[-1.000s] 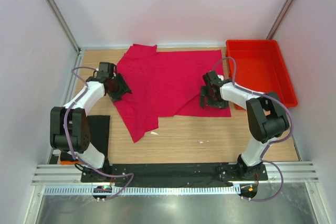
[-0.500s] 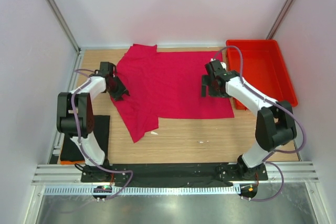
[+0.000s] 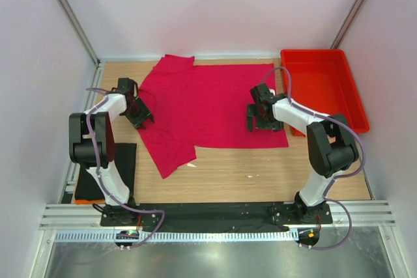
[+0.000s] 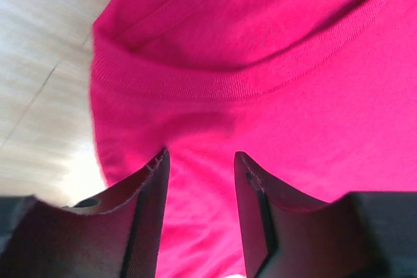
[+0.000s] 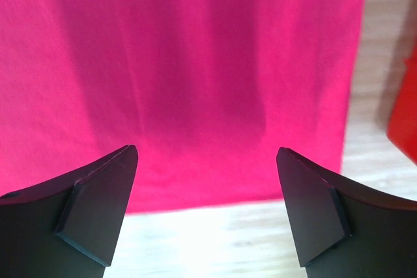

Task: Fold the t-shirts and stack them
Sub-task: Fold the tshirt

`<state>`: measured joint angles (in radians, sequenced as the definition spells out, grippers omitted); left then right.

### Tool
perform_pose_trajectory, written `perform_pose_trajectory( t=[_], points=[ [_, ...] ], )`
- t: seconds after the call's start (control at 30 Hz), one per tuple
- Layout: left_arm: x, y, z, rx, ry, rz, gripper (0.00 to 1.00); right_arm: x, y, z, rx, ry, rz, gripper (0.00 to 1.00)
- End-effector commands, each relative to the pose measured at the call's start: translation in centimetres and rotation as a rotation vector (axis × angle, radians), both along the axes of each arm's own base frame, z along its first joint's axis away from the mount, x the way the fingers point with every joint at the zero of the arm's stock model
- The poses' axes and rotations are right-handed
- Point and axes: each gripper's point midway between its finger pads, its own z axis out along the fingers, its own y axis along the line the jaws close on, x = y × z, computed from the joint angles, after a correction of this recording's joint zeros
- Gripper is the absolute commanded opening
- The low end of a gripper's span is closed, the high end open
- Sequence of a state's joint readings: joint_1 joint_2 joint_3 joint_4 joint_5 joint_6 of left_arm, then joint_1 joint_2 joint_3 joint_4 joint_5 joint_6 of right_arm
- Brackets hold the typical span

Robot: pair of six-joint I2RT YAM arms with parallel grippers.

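The crimson-pink t-shirt (image 3: 208,102) lies spread flat across the back half of the table. Its ribbed collar (image 4: 215,83) fills the left wrist view. My left gripper (image 3: 140,116) sits at the shirt's left edge by the collar. Its jaws stand half closed with pink cloth lying beneath them (image 4: 199,155). My right gripper (image 3: 259,124) hangs wide open over the shirt's lower right part. The straight hem and bare wood show between its fingers (image 5: 207,151). The black t-shirt (image 3: 122,161) lies at the near left, partly behind the left arm.
A rigid red tray (image 3: 352,105) stands at the back right, just beyond the shirt's right edge. An orange object (image 3: 81,198) lies by the black shirt's near corner. Bare wood (image 3: 260,174) runs along the front. White walls close in both sides.
The right gripper stayed wide open over the lower right part of the shirt. The left gripper narrowed on the cloth and moved left, and the shirt shifted slightly left with it.
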<state>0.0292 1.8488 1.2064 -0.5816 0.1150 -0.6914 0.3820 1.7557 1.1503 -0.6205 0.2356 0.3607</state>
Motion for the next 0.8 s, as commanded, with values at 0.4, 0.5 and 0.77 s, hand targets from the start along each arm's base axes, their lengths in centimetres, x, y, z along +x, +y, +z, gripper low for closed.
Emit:
perform_pose_trajectory(
  t=[0.4,0.5,0.77],
  points=[
    [-4.6,-0.7,11.3,0.158,-0.286,-0.142,0.49,-1.5,-4.0,5.8,0.108,-0.140,-0.148,0.94],
    [-4.5,-1.6,11.2,0.083,-0.286,-0.134,0.43,-1.1,-4.4,6.9,0.111,-0.182,-0.177,0.84],
    [-11.1,-4.1,8.0,0.049,-0.185,-0.111,0.39,-2.7,-4.5,7.2,0.160,-0.208,-0.219,0.79]
  ],
)
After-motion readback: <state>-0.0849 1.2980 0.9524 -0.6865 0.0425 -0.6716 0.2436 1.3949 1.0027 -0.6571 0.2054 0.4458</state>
